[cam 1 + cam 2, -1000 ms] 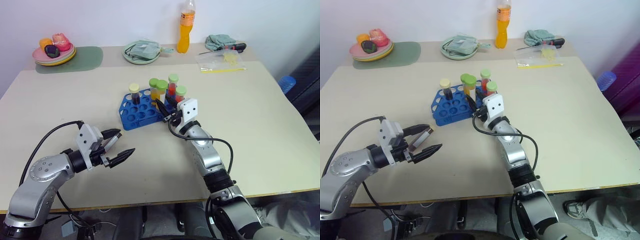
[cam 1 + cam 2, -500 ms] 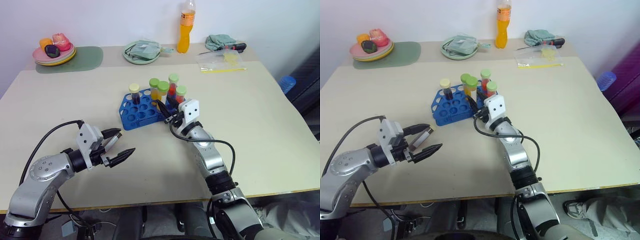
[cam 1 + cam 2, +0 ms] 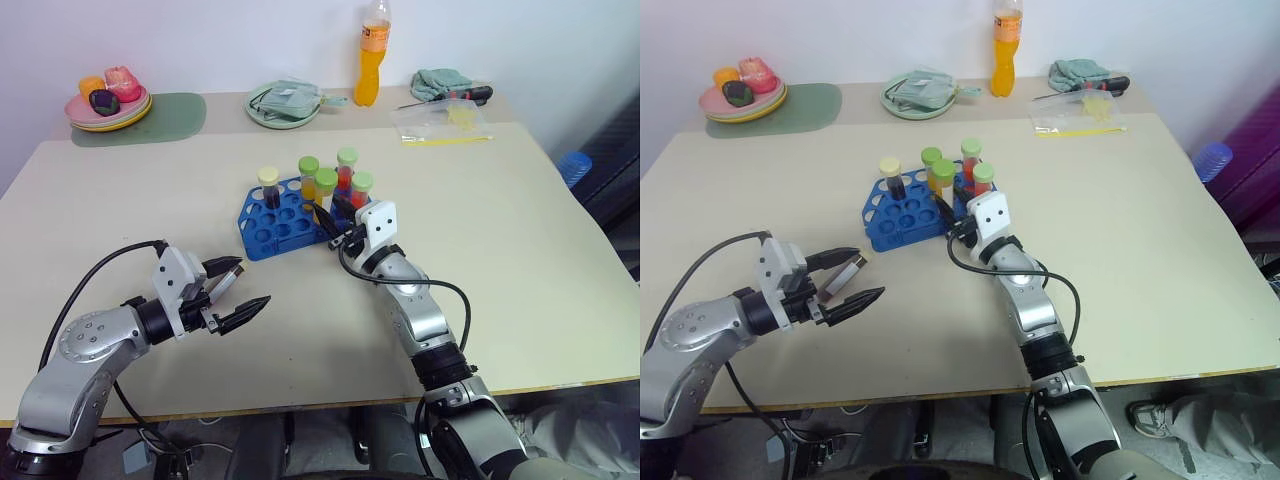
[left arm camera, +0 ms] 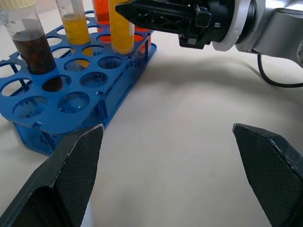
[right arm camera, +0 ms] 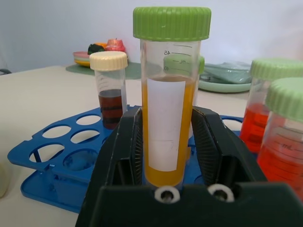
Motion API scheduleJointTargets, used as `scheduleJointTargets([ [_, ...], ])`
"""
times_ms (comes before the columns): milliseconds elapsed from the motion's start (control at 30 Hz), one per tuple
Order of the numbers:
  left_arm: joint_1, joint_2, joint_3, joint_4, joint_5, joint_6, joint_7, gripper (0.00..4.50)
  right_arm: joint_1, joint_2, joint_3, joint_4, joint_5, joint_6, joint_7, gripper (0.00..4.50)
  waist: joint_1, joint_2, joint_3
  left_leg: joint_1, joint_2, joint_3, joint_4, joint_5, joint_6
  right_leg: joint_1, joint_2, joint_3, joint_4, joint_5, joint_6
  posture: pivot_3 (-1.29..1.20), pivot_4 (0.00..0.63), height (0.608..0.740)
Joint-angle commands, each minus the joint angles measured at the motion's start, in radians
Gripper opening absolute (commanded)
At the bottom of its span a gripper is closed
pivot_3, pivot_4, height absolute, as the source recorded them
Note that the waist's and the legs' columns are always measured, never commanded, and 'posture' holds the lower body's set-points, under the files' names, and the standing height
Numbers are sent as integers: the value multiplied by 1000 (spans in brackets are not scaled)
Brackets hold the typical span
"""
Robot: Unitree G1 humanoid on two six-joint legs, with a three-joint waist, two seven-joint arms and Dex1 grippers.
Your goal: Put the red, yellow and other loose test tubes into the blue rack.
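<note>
Your right pincer [image 3: 335, 212] is around the clear plastic tube of yellow liquid with a green cap [image 5: 168, 94]. I cannot tell if it is clamped on the tube or has let go. The tube stands upright at the near right part of the small bright blue plastic rack with round holes [image 3: 270, 235], in the middle of the pale worktop [image 3: 520, 230]. Its bottom is hidden, so I cannot say if it sits all the way down in a hole.

Here is what could go wrong. If you pull back while the tube is gripped, you could lift it out again or drag the light rack along. If it is not fully down, it could lean or fall when you let go. Two tubes of orange-red liquid with green caps [image 5: 279, 137] stand just to the right of the pincer. A sideways move could bump them, so I think backing straight out is safest.

The dark brown tube with a cream cap [image 5: 112, 101] and another yellow tube [image 3: 308, 175] stand further left in the rack. I see one loose tube lying on the worktop.

Your left pincer [image 3: 254, 283] hangs wide apart and empty at the near left, well apart from the rack.

The tall orange drink bottle [image 3: 372, 60], green round plate [image 3: 285, 115], pink plate of toy food [image 3: 108, 112] and clear bag [image 3: 440, 125] sit far away. Nothing blocks you.
</note>
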Motion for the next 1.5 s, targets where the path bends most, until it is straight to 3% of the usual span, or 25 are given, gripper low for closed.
scheduleJointTargets([
  [33,4,3,22,-32,-6,1,14,4500,-23,5,-6,-56,-10,-3,-17,3508,0,0,0,0,0,0,0,0,0,0,0,0,0,0,0,0,150,740],
  [67,2,3,32,-35,-8,9,26,4500,-20,0,-4,-86,-15,8,-18,3966,0,0,0,0,0,0,0,0,0,0,0,0,0,0,0,0,150,740],
  [233,-25,37,113,-74,-76,149,110,4500,48,-104,8,-301,53,128,113,3966,7,0,0,0,0,-1,0,0,0,0,0,0,0,0,0,0,150,740],
  [400,-150,228,96,-104,-85,496,208,4500,115,-292,-6,-517,136,242,284,3966,4,0,0,0,-2,-2,1,0,0,2,0,-1,0,0,0,0,150,740],
  [467,-253,324,27,-105,-76,648,233,4500,122,-358,-24,-577,187,293,341,3966,4,-1,1,1,-2,-2,1,0,0,2,0,0,0,0,0,0,150,740],
  [533,-436,364,-67,-28,-128,920,230,4500,119,-413,-31,-619,221,321,396,3966,9,-1,1,1,-2,-2,1,0,0,2,2,-1,0,0,1,0,150,740],
  [600,-590,398,-193,24,-124,1067,221,4500,110,-444,-27,-646,237,336,429,3966,5,-2,0,1,-3,-3,1,0,0,2,2,-1,1,0,1,0,150,740],
  [700,-775,382,-346,94,-114,1160,202,4500,97,-462,-15,-678,264,366,461,3966,1,-2,1,1,-3,-2,1,0,0,2,3,0,1,-1,2,0,150,740],
  [900,-970,305,-595,315,-83,1187,208,4500,80,-453,27,-689,253,367,479,3966,2,-3,1,1,-3,-2,1,0,0,1,3,0,2,-1,2,0,150,740],
  [1067,-1043,292,-703,384,-34,1173,187,4500,88,-449,47,-703,242,363,471,3966,5,-4,2,0,-3,-2,1,0,0,1,2,0,2,-1,2,0,150,740],
  [1200,-1057,250,-721,442,-23,1187,180,4500,95,-441,58,-714,235,363,455,3966,6,-5,2,0,-3,-2,2,0,0,1,2,0,2,-1,2,0,150,740],
  [1300,-1046,246,-736,427,-20,1187,179,3727,96,-427,70,-726,233,367,443,4027,6,-5,3,-1,-3,-2,2,0,0,1,2,0,2,-1,2,0,150,740],
  [1500,-1035,263,-715,432,-24,1187,181,864,91,-422,85,-727,225,361,445,4027,5,-5,3,-1,-3,-2,2,0,0,1,2,0,2,-1,2,0,150,740],
])
